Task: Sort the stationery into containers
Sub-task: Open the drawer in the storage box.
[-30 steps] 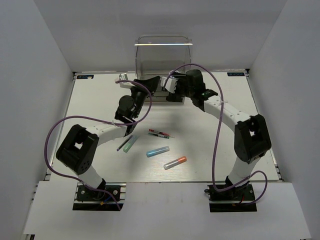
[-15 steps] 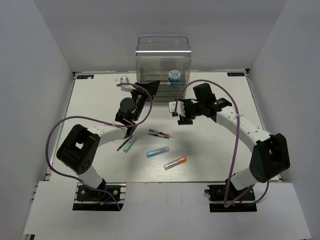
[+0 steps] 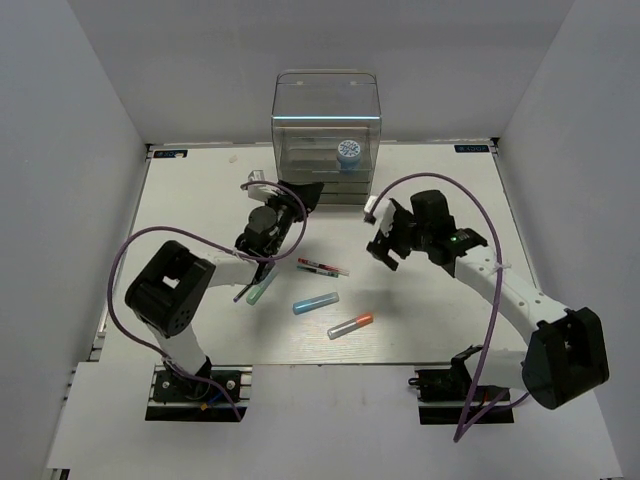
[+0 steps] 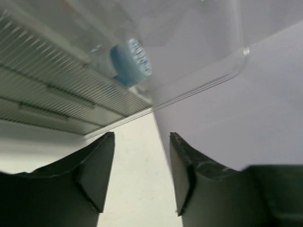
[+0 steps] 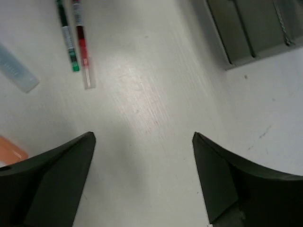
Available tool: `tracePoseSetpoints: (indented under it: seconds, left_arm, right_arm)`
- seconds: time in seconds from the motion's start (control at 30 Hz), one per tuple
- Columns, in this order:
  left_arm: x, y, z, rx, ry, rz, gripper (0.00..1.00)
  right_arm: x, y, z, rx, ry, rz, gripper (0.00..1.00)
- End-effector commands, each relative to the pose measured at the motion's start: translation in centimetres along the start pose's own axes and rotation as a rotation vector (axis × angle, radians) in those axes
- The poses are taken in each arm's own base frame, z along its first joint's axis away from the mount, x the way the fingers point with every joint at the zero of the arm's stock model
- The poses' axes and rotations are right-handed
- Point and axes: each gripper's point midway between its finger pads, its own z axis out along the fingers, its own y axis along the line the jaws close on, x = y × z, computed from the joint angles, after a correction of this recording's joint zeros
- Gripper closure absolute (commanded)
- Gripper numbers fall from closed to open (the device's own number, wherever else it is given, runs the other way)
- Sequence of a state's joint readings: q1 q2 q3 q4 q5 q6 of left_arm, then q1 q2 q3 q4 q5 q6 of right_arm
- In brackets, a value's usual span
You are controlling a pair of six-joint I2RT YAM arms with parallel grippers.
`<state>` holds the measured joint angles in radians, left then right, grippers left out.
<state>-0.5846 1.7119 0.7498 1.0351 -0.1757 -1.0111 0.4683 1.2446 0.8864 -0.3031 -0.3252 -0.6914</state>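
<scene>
The clear organiser (image 3: 327, 120) stands at the back centre, with the blue-white roll (image 3: 348, 151) inside it. The left wrist view shows the roll (image 4: 131, 60) behind the clear wall (image 4: 47, 94). My left gripper (image 3: 303, 192) is open and empty just in front of the organiser's left side. My right gripper (image 3: 383, 240) is open and empty, hovering right of the pens. On the table lie a white pen with red marks (image 3: 322, 266), a teal-green marker (image 3: 260, 290), a dark thin pen (image 3: 244, 289), a light blue marker (image 3: 315, 302) and an orange-tipped marker (image 3: 351, 325).
The right wrist view shows two thin pens side by side, one with green marks (image 5: 67, 35) and one with red marks (image 5: 82, 45). It also shows the light blue marker's end (image 5: 14, 71) and the organiser's base corner (image 5: 246, 33). White walls close in the table.
My right gripper has drawn back from the organiser toward the near right and is now empty. The roll now shows inside the organiser. My left gripper has moved lower.
</scene>
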Motion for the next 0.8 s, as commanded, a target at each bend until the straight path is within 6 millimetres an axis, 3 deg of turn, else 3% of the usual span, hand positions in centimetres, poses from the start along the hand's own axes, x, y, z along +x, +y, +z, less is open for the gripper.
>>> tracePoseSetpoints:
  seconds: [0.0,0.03,0.07,0.1,0.13,0.17,0.27,0.57,0.77]
  left_arm:
    - [1.4,1.6,1.1,-0.058,0.039,0.012,0.37]
    - [1.7,2.0,1.4,-0.07,0.046,0.015,0.37]
    - [2.2,2.6,1.6,-0.092,0.06,0.019,0.36]
    - [2.3,2.5,2.2,-0.096,0.062,0.02,0.36]
    - [2.6,3.8,2.6,-0.124,0.07,0.026,0.36]
    - [2.7,3.8,3.1,-0.126,0.071,0.026,0.36]
    - [3.2,5.7,3.7,-0.168,0.075,0.034,0.36]
    - [4.0,7.4,7.3,-0.185,0.022,-0.023,0.42]
    - [3.5,8.6,8.1,-0.22,-0.042,-0.026,0.46]
  right_arm:
    - [-0.8,-4.2,-0.4,0.187,-0.031,0.295,0.18]
    - [-0.8,-3.7,-0.3,0.166,-0.042,0.368,0.31]
    - [-0.9,-3.3,-0.3,0.126,-0.065,0.396,0.65]
    - [-0.9,-3.1,-0.2,0.124,-0.086,0.411,0.85]
    - [-1.1,-2.8,-0.1,0.118,-0.104,0.461,0.96]
    - [-0.7,-2.9,0.2,0.124,-0.137,0.47,1.0]
    - [-0.8,-2.8,0.2,0.134,-0.226,0.502,0.96]
    - [-0.9,-2.5,-0.9,0.103,-0.298,0.484,0.9]
    - [-1.0,-2.1,-1.4,0.078,-0.329,0.473,0.87]
